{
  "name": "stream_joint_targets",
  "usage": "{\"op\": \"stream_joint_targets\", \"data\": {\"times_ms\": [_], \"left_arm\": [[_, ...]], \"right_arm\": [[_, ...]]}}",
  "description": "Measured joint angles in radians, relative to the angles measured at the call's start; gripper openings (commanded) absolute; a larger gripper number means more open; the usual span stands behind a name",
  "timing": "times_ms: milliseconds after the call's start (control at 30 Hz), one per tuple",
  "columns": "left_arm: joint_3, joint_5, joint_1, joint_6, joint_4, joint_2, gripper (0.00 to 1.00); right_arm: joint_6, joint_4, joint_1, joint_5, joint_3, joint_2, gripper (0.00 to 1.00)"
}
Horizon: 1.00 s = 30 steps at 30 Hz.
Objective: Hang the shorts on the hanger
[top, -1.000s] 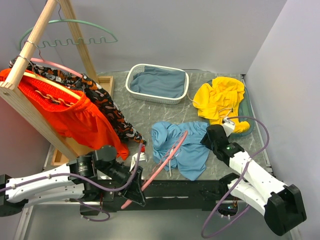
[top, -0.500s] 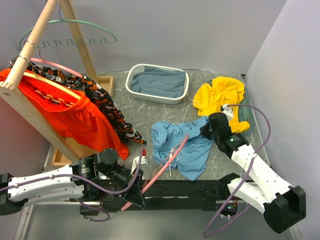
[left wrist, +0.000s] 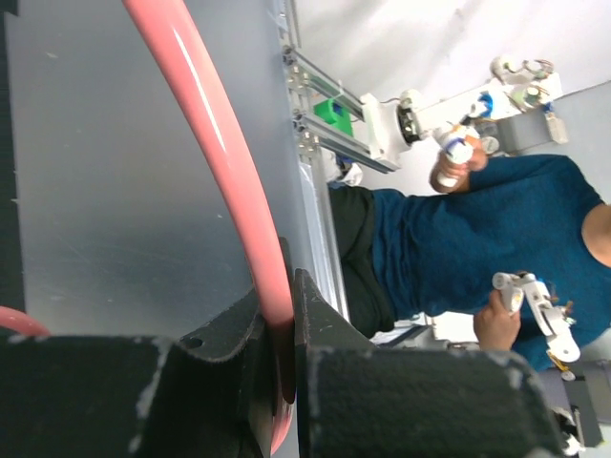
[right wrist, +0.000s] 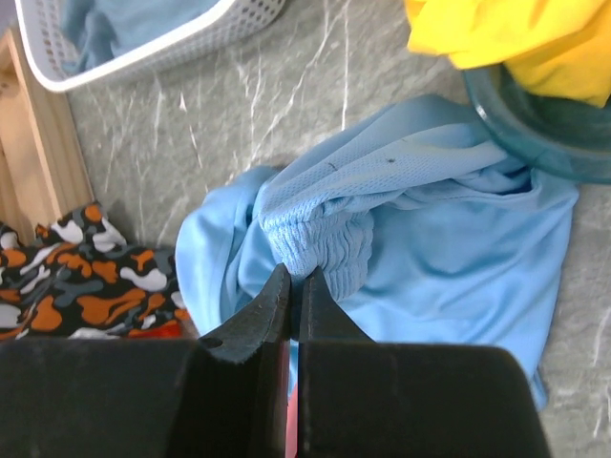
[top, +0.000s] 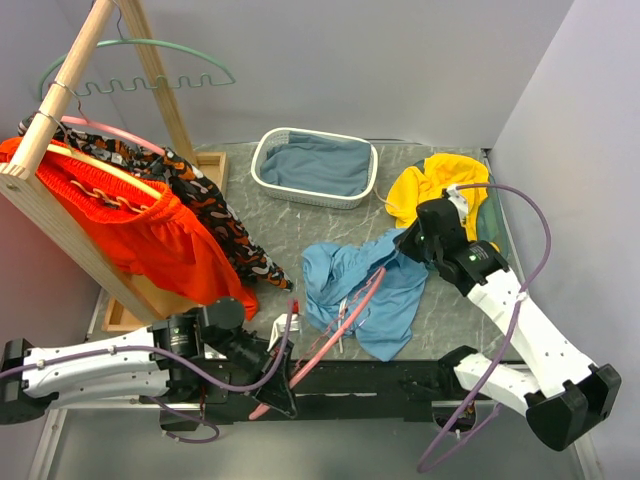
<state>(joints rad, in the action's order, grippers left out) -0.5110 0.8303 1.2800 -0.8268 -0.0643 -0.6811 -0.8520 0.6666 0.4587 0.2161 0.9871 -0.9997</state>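
Right wrist: gripper (right wrist: 294, 279) tight on shorts (right wrist: 430, 239)

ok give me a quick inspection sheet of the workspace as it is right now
surface: grey marbled table, no spills seen
job's things: shorts crumpled mid-table; hanger slanting, far end at the shorts
clutter: white basket holding grey-blue cloth; yellow garment in a teal dish; orange shorts, patterned garment and green hanger on the wooden rack
grippers: left gripper shut on the hanger; right gripper shut on the shorts' gathered waistband
cables: purple cables looping along both arms, no snag seen
surroundings: plain walls; person in a blue shirt in the left wrist view
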Motion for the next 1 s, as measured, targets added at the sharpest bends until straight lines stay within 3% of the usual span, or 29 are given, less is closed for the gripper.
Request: {"op": "stream_joint_targets", "data": {"times_ms": [567,1000], "left_arm": [[-0.039,-0.154,0.001,0.055,0.014,-0.080,0.01],[-0.008,-0.273,0.005,0.061,0.225,-0.150,0.01]], "right_arm": [[-0.040,0.100,0.095,-0.007,0.128,-0.032,0.00],[-0.009,0.192,0.238,-0.005,0.361,-0.116,0.00]]}}
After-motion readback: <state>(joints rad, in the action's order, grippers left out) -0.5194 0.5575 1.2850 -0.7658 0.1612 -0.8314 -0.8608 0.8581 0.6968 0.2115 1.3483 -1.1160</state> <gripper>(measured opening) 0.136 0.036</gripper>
